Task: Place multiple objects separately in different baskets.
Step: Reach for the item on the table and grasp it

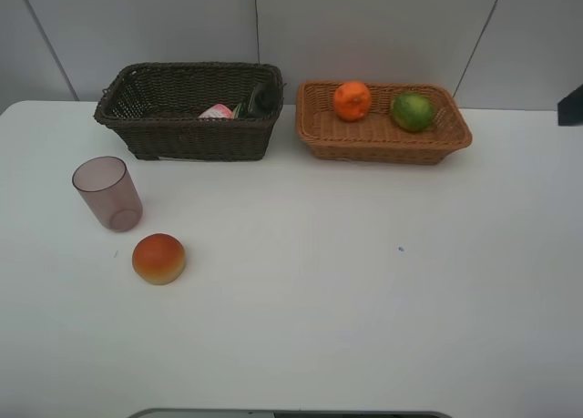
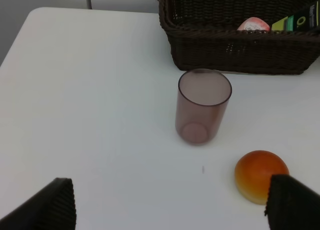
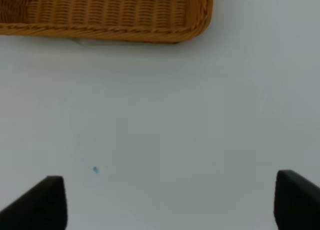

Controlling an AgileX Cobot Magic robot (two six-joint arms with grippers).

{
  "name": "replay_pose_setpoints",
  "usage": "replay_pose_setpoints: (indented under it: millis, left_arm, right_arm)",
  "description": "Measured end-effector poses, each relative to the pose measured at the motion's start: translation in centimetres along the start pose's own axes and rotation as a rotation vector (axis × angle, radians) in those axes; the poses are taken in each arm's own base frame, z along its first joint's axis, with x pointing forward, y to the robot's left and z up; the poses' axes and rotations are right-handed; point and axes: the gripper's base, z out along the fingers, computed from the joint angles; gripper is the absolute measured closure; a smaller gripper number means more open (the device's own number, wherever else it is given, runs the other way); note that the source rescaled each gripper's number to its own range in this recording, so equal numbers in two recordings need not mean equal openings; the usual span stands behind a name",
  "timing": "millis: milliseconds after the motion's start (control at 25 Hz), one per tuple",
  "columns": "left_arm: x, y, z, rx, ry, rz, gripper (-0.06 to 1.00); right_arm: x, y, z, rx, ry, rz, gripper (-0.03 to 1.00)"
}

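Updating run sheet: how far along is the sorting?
Done: pink bottle, black rectangular bottle in dark brown wicker basket; round orange, green lime in tan wicker basket. In hand: nothing; left claw, right claw open. Left: translucent purple cup, red-orange round fruit on table.

High camera overlooks the whole table [image 1: 364, 327]; wrist cameras sit low (left shares the purple cup [image 2: 202, 107]).

The deep basket [image 1: 182, 137] stands left of the shallow basket [image 1: 383, 147], which holds an orange [image 1: 352, 100] and a lime [image 1: 412, 111]; a cup [image 1: 107, 193] and a round fruit [image 1: 158, 259] sit nearer, left.
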Motion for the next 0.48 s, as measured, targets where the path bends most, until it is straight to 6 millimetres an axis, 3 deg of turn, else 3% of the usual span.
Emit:
replay_pose_setpoints:
  millis: [280, 480]
  left_arm:
    - [0.0, 0.0, 0.0, 0.0, 0.0, 0.0, -0.03]
    - [0.0, 0.0, 0.0, 0.0, 0.0, 0.0, -0.03]
  right_arm:
    - [5.4, -0.9, -3.7, -0.012, -0.12, 0.013, 0.18]
    - [7.6, -1.4, -5.8, -0.02, -0.207, 0.023, 0.18]
